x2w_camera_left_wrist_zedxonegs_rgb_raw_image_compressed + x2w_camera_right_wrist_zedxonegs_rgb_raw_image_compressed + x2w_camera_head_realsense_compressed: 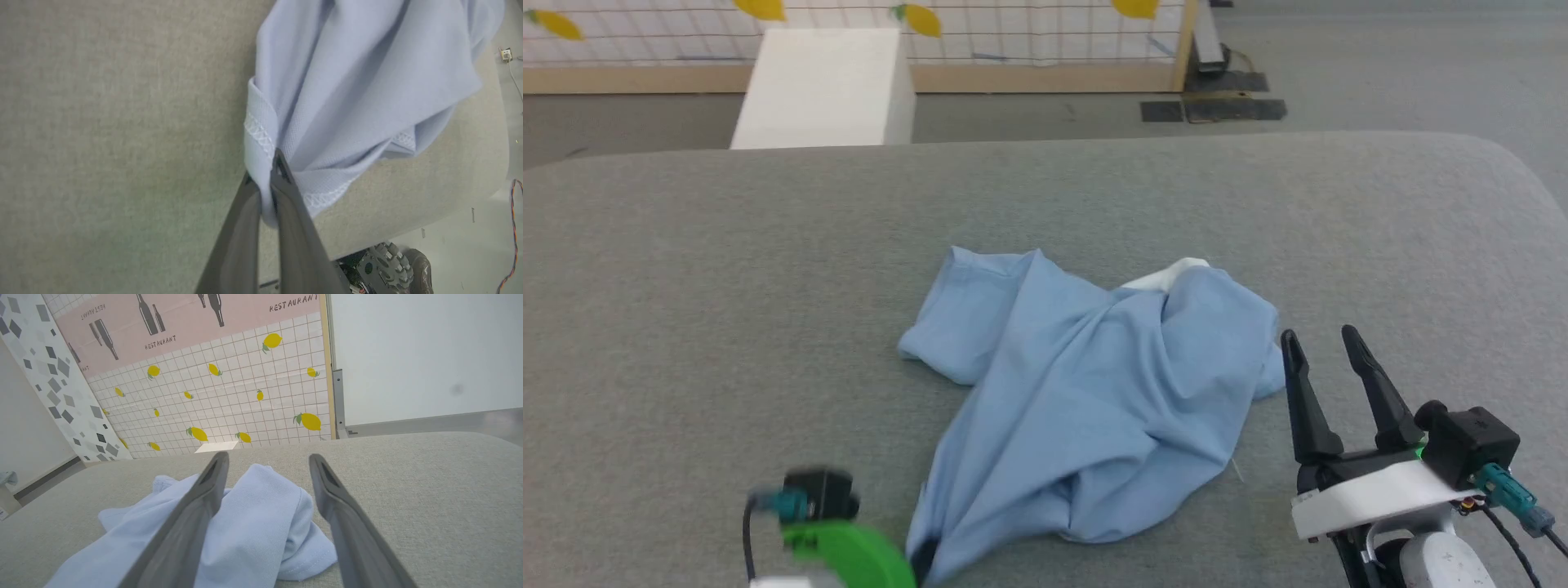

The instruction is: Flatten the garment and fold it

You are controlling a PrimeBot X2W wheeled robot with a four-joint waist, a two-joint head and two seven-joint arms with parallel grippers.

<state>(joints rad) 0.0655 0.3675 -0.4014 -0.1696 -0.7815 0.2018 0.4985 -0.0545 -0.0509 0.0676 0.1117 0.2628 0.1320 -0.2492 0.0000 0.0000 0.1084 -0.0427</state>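
The left gripper (923, 562) sits at the near left of the grey padded table (686, 286), its two fingers pinched tight on the stitched hem (259, 134) of the shirt (1086, 384), with a fold of cloth squeezed between them. From that pinch the light blue shirt runs away and to the right across the middle of the table, crumpled and creased. Its long axis slants from the near-left corner up to the white collar (1176, 273) at the far right, and one sleeve (956, 318) sticks out on the far left side. The right gripper (1320, 335) hangs just beside the shirt's right edge with its fingers spread wide and nothing in them. From its wrist camera a bunched lobe of cloth (261, 514) lies low between and ahead of the fingers, so this arm is the nearer one to that side. I judge the next move turns on the left gripper letting go of the hem and reaching for the far left part of the shirt, so it can pull the shirt flat. Beyond the far edge a white block (825, 82) stands on the floor; whether it holds anything I cannot tell
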